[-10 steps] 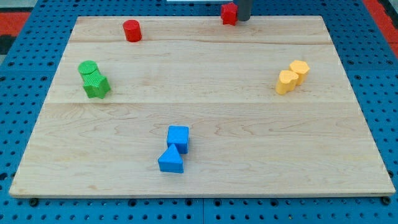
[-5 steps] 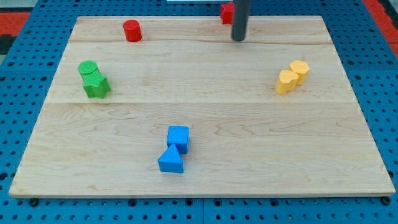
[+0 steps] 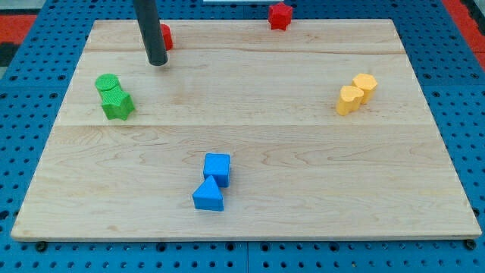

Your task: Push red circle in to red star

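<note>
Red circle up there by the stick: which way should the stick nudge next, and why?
Probably my tip should slip round to the view's left of the red circle, which the rod partly hides. The red star sits far to the view's right along the top edge, so the push must go rightward.

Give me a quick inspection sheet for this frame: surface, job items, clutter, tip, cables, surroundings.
Surface: wooden board, flat, lying on a blue pegboard.
Job's things: red circle near the view's top left, partly hidden behind the rod; red star at the top edge, well to its right, apart.
Clutter: two green blocks touching at left; two yellow blocks touching at right; blue cube touching blue triangle bottom centre.
Grippers: none; my tip sits just below-left of the red circle.
Cables: nothing seen.
Surroundings: blue pegboard, red patches at top corners.
</note>
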You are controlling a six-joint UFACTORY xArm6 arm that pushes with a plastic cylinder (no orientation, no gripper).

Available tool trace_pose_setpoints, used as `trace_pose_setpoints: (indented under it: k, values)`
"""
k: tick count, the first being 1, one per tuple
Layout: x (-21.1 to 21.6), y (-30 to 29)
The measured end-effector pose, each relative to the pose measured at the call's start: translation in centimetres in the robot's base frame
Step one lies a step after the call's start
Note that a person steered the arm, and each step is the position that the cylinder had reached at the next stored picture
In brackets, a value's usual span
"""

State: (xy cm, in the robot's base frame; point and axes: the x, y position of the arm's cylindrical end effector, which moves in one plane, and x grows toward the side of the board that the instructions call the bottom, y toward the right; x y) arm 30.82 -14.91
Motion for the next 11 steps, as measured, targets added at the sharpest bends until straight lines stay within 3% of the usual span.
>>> trace_pose_setpoints:
  k: [1, 2, 3, 4, 5, 6, 7, 8, 9, 10, 11]
  values:
    - [0.0, -2.1]
    - [-4.6, -6.5]
    - [-7.5, -7.2]
    - [-7.0, -5.8]
    - [-10.0, -0.2]
    - [-7.1, 1.2]
    - [-5.1, -4.9]
    - [-3.7, -3.0]
    - [-4.3, 3.8]
    - [-4.2, 7.1]
    - [-3.8, 5.0]
